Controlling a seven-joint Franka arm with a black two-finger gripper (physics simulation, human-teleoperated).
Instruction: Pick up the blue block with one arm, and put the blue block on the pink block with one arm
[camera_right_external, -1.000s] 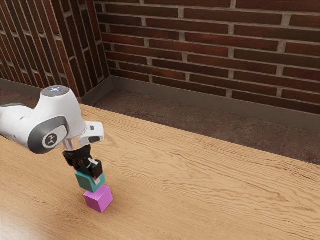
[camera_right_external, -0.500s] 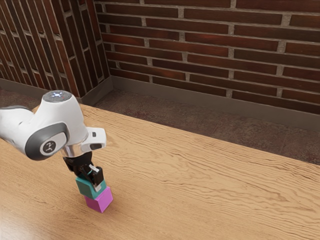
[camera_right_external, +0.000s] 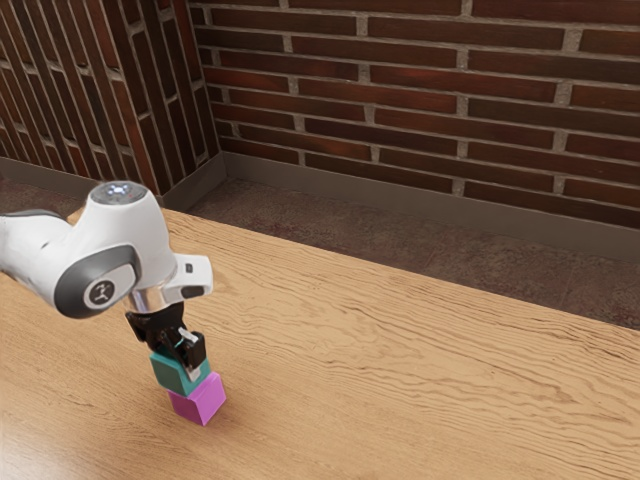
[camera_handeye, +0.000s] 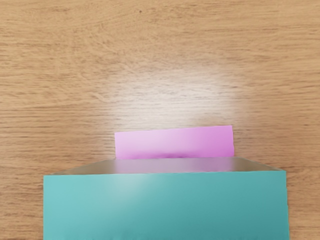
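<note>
The blue block (camera_right_external: 171, 378), teal in colour, sits on top of the pink block (camera_right_external: 203, 402) near the front of the wooden table (camera_right_external: 400, 350) at the exterior view's left. My gripper (camera_right_external: 181, 357) comes down on it from above, shut on the blue block, with a black finger on each side. The two blocks touch, and the blue one is set off a little toward the arm. In the wrist view the blue block (camera_handeye: 165, 205) lies just under my hand, and a strip of the pink block (camera_handeye: 175, 142) shows beyond its far edge.
A brick wall (camera_right_external: 420, 90) and a strip of brown floor (camera_right_external: 420, 240) run behind the table's far edge. Bare wood stretches across the table to the exterior view's right of the blocks.
Over the last second my gripper came down with the blue block until it met the pink block. Since half a second ago almost nothing has moved.
</note>
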